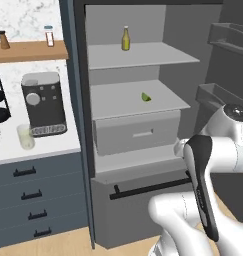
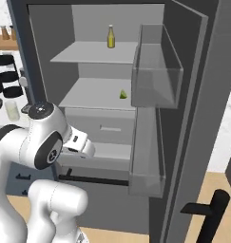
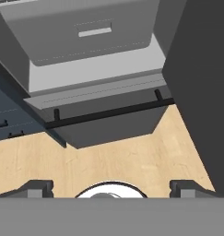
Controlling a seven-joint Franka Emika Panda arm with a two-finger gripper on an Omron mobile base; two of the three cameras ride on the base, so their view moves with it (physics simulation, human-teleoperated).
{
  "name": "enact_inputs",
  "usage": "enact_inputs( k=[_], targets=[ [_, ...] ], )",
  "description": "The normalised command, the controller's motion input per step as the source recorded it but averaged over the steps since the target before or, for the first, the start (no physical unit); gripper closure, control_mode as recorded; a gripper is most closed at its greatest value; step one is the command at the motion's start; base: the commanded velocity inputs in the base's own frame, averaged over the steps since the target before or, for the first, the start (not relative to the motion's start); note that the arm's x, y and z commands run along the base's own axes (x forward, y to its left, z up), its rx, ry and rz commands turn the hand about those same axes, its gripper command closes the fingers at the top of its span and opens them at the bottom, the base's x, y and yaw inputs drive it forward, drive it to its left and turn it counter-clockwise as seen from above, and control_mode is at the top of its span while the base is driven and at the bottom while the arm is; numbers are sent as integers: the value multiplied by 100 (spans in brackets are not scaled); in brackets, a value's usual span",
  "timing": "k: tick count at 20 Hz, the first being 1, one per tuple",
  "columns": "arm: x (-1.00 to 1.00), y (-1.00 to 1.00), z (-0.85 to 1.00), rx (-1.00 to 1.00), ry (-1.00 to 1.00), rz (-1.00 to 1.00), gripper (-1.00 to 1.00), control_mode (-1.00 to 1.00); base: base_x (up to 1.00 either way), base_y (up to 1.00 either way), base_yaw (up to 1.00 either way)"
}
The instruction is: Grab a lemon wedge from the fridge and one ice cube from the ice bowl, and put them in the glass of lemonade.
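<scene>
Straight ahead of the base stands the fridge (image 1: 128, 125), its door swung wide to the right so that the pale grey shelves, the inner drawer and the door bins are exposed. On the upper shelf a yellow bottle (image 1: 125, 38) stands alone. On the middle shelf (image 1: 118, 100), toward its right side and well apart from anything else, lies the lemon wedge (image 1: 146, 97), also visible in the right base view (image 2: 123, 94).

Left of the fridge runs a white counter (image 1: 48, 145) over dark blue drawers (image 1: 38, 200). A coffee machine (image 1: 43, 104) sits there, with the glass of lemonade (image 1: 25, 136) just beside its lower left corner. A wooden shelf (image 1: 30, 51) above carries small jars. The floor is pale wood.

The first step, fetching the wedge, seems barely begun. The arm is folded low in front of the fridge, and the gripper (image 3: 111, 186) points down at the floor and the fridge's bottom drawer, its jaws spread fully apart and holding nothing.

Next, I judge, the hand must rise and turn toward the middle shelf, pass between the shelf above and the drawer below, and come down over the wedge. The wedge is tiny, so the fingers will need to centre closely on it before closing. The ice and the glass come afterwards.
</scene>
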Motion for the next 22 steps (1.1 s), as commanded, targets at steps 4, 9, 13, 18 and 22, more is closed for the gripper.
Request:
enact_inputs(
  k=[4,9,13,18,22],
  targets=[
    [0,0,0,0,0,0,-100,100,49,-9,0],
    [0,0,0,0,0,0,-100,100,63,-11,0],
    [0,0,0,0,0,0,-100,100,14,-26,0],
    [19,-8,0,0,-4,2,-100,-100,1,-12,0],
    [59,0,0,-6,-13,6,-100,-100,0,0,0]
  ],
)
